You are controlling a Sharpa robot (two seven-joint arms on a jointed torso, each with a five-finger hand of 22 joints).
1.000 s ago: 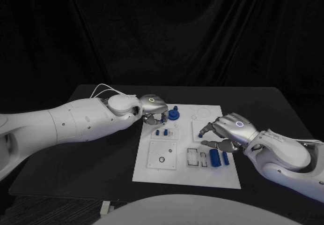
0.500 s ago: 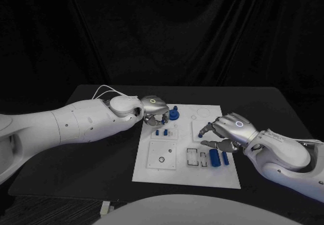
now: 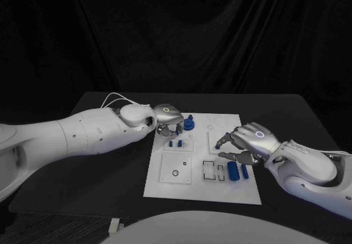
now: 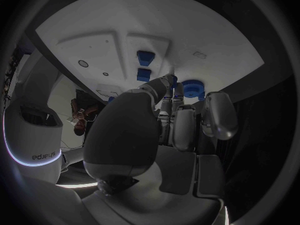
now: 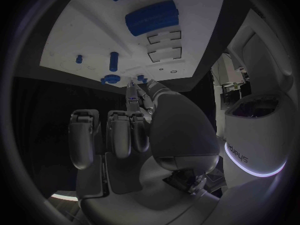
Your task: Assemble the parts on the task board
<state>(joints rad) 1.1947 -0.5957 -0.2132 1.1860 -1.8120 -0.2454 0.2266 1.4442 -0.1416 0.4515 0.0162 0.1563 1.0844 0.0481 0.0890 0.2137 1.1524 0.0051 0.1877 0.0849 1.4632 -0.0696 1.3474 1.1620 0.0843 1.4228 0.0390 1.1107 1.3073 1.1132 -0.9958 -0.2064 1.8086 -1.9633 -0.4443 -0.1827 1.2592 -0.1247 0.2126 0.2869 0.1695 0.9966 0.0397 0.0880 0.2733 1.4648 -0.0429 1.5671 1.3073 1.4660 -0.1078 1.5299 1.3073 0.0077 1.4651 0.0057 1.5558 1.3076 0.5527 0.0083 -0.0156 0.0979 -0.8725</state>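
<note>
The white task board (image 3: 202, 190) lies mid-table. My left hand (image 3: 168, 120) is at its far left corner, fingers curled, fingertips (image 4: 167, 81) pinching a small blue part (image 4: 174, 78) beside a blue gear-like part (image 3: 188, 123) (image 4: 192, 89). Two small blue pegs (image 3: 176, 144) (image 4: 144, 66) stand in the board just in front of it. My right hand (image 3: 247, 142) hovers over the board's right side, thumb and a finger apart near a small blue part (image 3: 220, 146) at a raised white square; the other fingers are curled in. A thick blue cylinder (image 3: 232, 171) (image 5: 151, 18) and a thin one (image 3: 244, 171) lie near that hand.
A white plate with a dark ring hole (image 3: 177, 174) and two rectangular slots (image 3: 210, 170) sit in the board's near half. A round recess (image 3: 220, 121) marks the far right corner. Black table (image 3: 95, 173) surrounds the board.
My left hand's fingers have edged slightly towards the board. The right hand and the parts have stayed put.
</note>
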